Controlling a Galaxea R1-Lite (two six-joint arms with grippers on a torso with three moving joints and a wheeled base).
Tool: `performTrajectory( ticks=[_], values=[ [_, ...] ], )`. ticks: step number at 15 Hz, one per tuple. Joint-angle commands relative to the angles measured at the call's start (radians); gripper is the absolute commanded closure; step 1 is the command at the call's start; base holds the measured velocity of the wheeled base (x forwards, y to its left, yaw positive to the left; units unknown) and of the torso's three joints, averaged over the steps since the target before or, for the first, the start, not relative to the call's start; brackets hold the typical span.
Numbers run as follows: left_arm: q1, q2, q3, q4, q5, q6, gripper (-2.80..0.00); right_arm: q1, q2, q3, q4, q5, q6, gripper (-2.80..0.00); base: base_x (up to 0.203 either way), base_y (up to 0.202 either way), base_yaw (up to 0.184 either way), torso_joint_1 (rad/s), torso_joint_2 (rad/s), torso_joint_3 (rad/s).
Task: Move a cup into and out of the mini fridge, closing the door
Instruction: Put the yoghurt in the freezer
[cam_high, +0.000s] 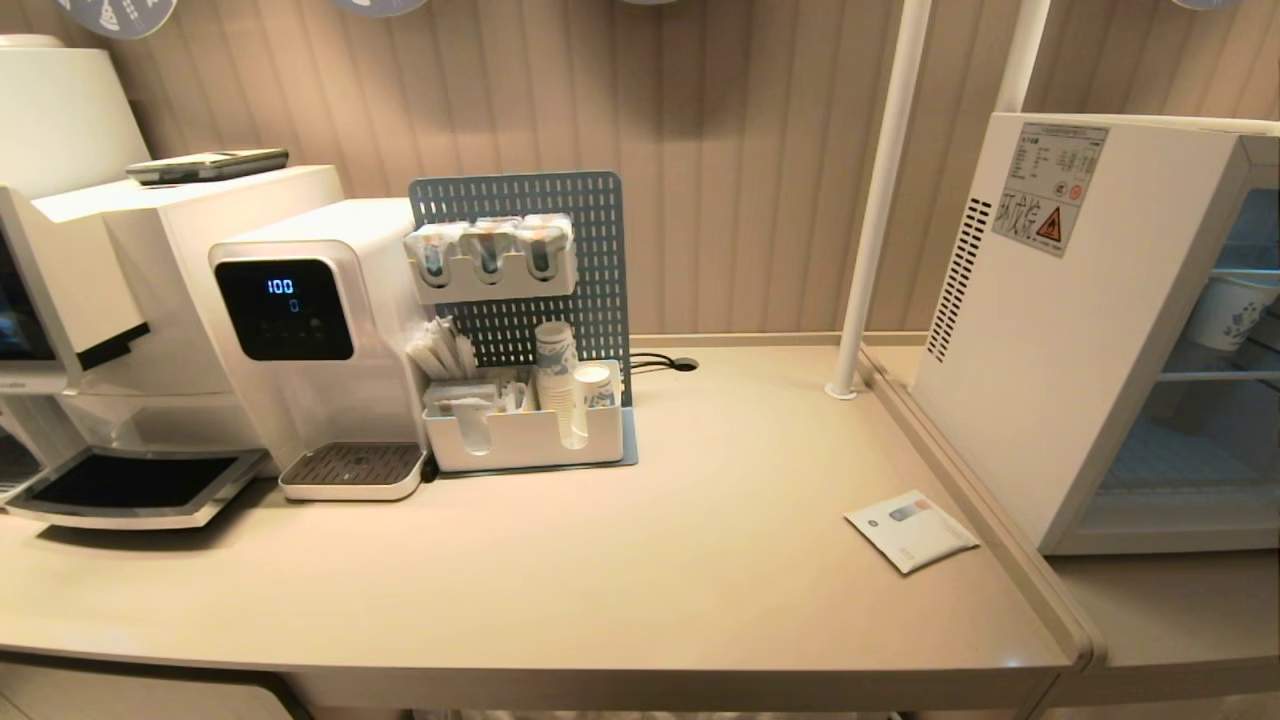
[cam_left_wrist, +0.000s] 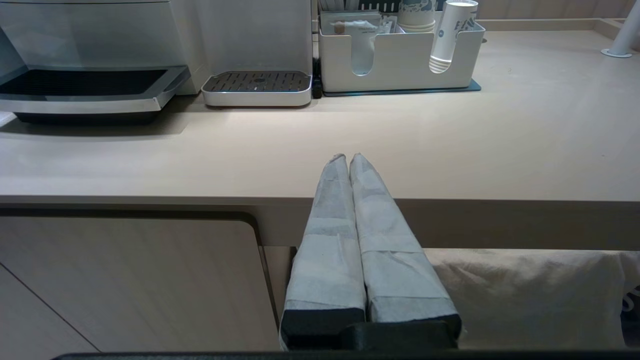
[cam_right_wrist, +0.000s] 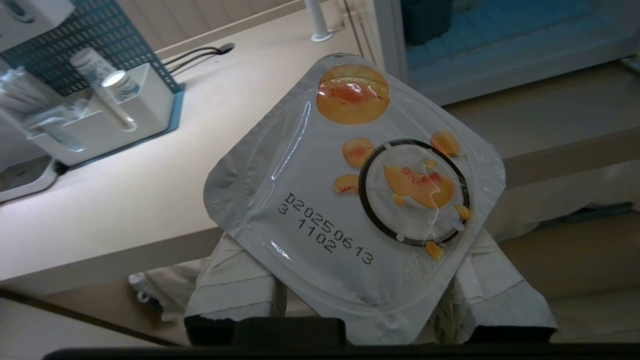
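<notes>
Left gripper (cam_left_wrist: 348, 159) pressed closed, empty, parked below worktop (cam_high: 700, 560) front edge. Small packet (cam_high: 911, 530) near worktop right edge. Right gripper (cam_right_wrist: 370, 280) clamps cup (cam_right_wrist: 357, 190), foil lid facing wrist camera, off worktop front edge, near mini fridge (cam_high: 1080, 330). Fridge interior exposed; door not visible.

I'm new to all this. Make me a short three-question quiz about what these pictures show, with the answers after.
1. True or false: the right gripper holds the cup, whose foil lid shows peach pictures.
2. The left gripper is: A) shut and empty, at the counter's front edge; B) open over the drip tray; C) holding a paper cup.
3. Fill in: through the mini fridge's open front, a patterned paper cup stands on a wire ____.

Key: 1 true; 2 A; 3 shelf.
</notes>
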Motion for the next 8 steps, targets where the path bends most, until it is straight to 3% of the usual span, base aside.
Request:
performTrajectory(
  ticks=[1, 4, 7, 8],
  values=[
    [0.0, 0.001, 0.0, 0.0, 0.0, 0.0, 0.0, -0.003, -0.061, 0.046, -0.061, 0.039, 0.035, 0.0, 0.0, 0.0, 0.0, 0.0, 0.0, 0.0],
    [0.0, 0.001, 0.0, 0.0, 0.0, 0.0, 0.0, 0.058, -0.121, 0.056, -0.078, 0.145, 0.004, 0.0, 0.0, 0.0, 0.0, 0.0, 0.0, 0.0],
    [0.0, 0.001, 0.0, 0.0, 0.0, 0.0, 0.0, 0.069, -0.306, 0.162, -0.114, 0.146, -0.021, 0.0, 0.0, 0.0, 0.0, 0.0, 0.0, 0.0],
    [0.0, 0.001, 0.0, 0.0, 0.0, 0.0, 0.0, 0.07, -0.339, 0.21, -0.158, 0.108, -0.033, 0.0, 0.0, 0.0, 0.0, 0.0, 0.0, 0.0]
  ],
)
